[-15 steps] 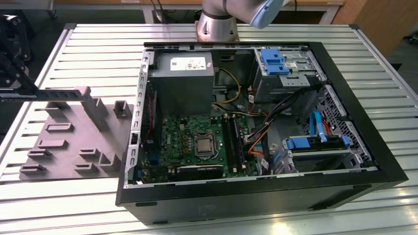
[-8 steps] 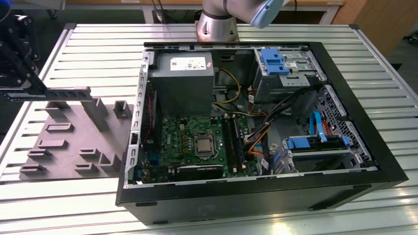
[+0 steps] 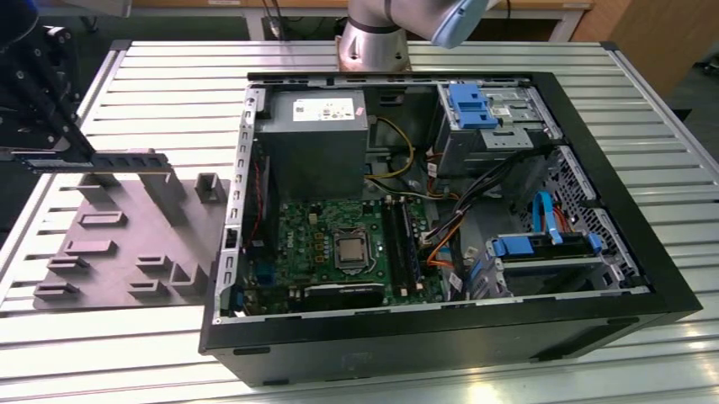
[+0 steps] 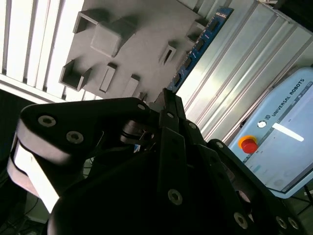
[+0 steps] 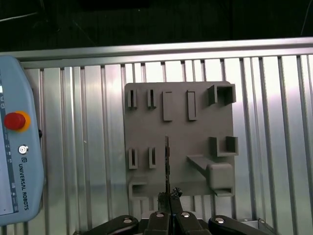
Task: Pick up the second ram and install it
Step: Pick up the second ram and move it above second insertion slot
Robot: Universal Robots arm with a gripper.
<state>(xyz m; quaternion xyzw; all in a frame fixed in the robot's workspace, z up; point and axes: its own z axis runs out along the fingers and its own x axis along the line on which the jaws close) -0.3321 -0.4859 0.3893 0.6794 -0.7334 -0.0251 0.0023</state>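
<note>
Holding the second ram (image 3: 130, 160) near its middle, fingers (image 5: 177, 205) pinched narrow on it; long axis runs level, crosswise to them.

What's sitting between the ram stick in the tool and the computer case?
In the exterior view, only an upright post and a U-shaped holder of the grey fixture plate and bare slatted table lie between the second ram and the computer case.
</note>
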